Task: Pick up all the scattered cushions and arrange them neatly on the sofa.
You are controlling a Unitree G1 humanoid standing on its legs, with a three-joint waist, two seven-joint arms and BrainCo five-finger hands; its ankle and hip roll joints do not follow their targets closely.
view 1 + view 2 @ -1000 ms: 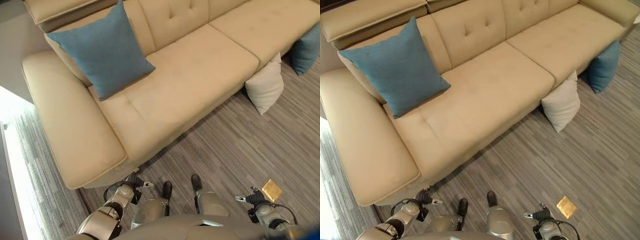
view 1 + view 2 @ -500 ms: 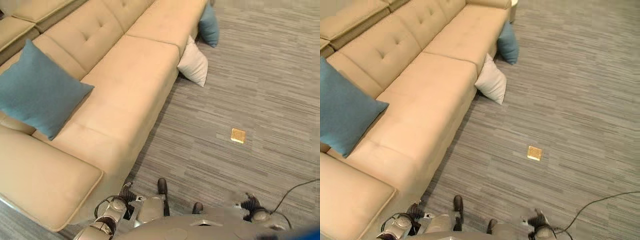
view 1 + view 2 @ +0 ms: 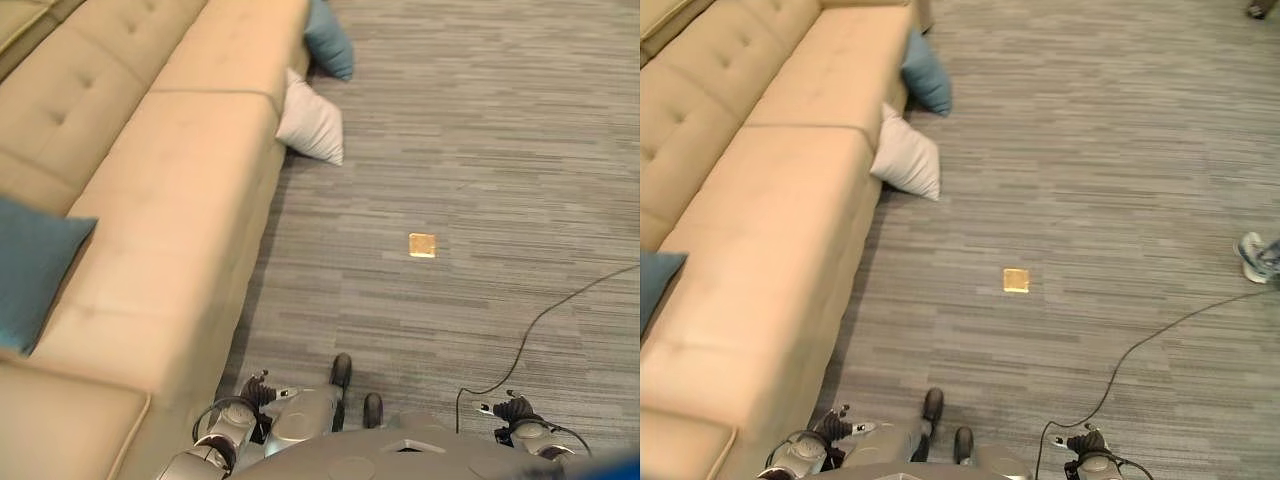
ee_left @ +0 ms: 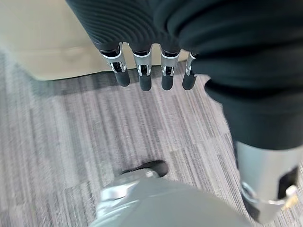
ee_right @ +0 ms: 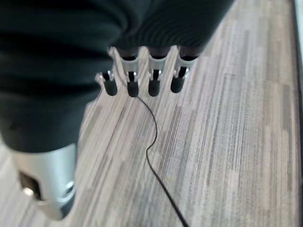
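A white cushion leans against the front of the beige sofa on the floor. Just beyond it a blue cushion also leans on the sofa front. A second blue cushion rests on the sofa seat at the left edge. My left hand hangs low beside the sofa's near corner, its fingers straight and holding nothing. My right hand hangs low at the right, its fingers straight and empty too. Both hands are far from the floor cushions.
A small yellow square lies on the grey striped carpet in the middle. A person's shoe shows at the right edge. The carpet stretches between me and the cushions along the sofa front.
The whole picture has swung to the right along the sofa: the camera turned. The floor cushions now sit at the upper left and the seat cushion at the left edge. Both hands still hang low.
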